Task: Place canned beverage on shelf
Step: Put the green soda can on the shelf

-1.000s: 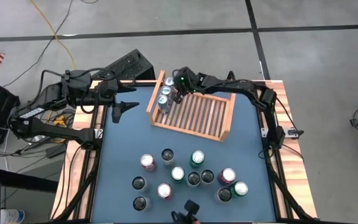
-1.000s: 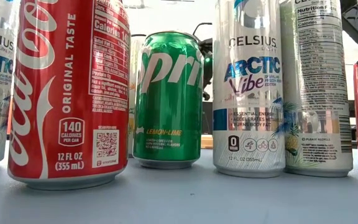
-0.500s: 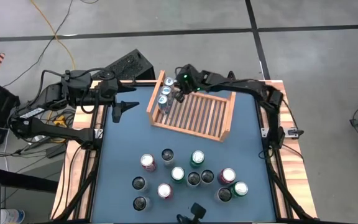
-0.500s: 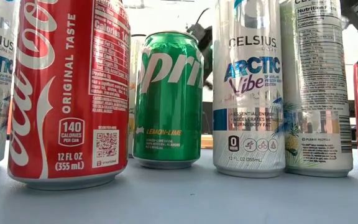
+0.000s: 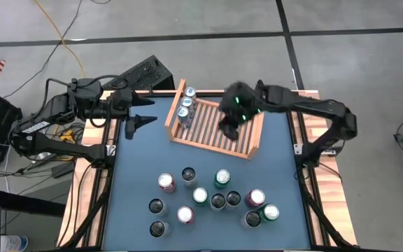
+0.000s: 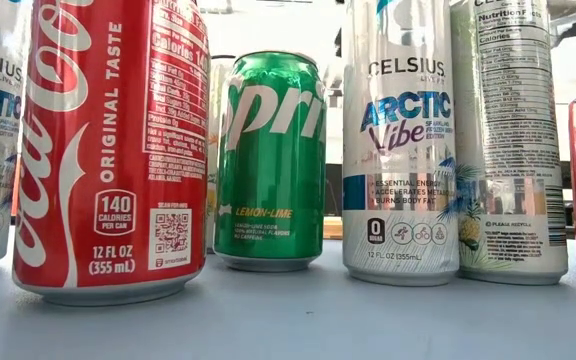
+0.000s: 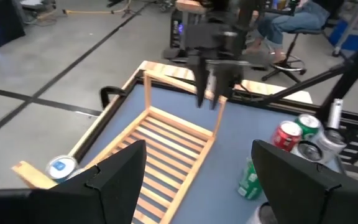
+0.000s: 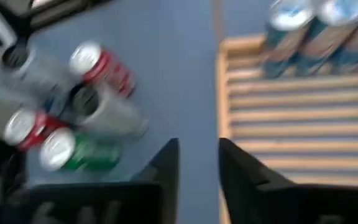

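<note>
While three cans [image 5: 185,106] line shelf [image 5: 219,137], right pincer [image 5: 227,129] hovers empty, slightly parted.

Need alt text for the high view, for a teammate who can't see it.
Seen from above, the right gripper hangs empty over the wooden shelf, which holds three cans along its left side. The left gripper waits open at the table's left edge; more cans stand in front.

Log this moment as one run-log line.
shelf: three cans at one end | right gripper: empty, above shelf | left gripper: open, parked
</note>
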